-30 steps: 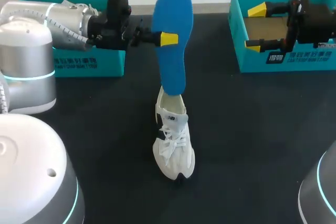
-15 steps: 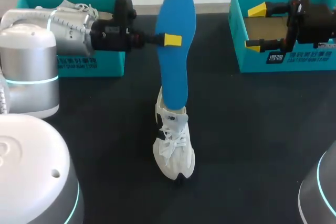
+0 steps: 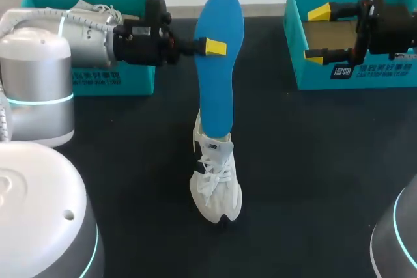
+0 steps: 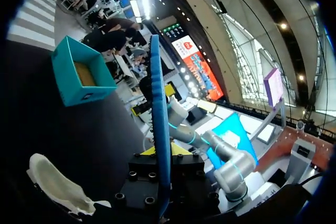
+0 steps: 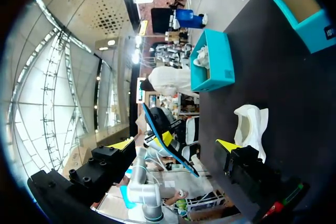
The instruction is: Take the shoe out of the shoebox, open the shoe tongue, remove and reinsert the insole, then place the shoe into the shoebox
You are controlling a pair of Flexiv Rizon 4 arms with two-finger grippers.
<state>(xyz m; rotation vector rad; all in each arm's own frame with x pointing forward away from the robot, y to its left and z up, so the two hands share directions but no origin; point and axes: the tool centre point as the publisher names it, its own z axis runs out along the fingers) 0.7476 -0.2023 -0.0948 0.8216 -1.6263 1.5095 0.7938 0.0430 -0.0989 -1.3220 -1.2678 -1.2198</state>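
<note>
a black table (image 3: 326, 161), its top seemingly matte, under even light.

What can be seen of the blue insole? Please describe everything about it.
The blue insole is a thin, flat, foot-shaped sheet, plain blue and foam-like. It is held at a slant, wider end up, above the white shoe. The left gripper is shut on its side edge near the upper part, one yellow tip on its face. Its lower end meets the shoe's opening in the head view; real contact cannot be told.
</note>
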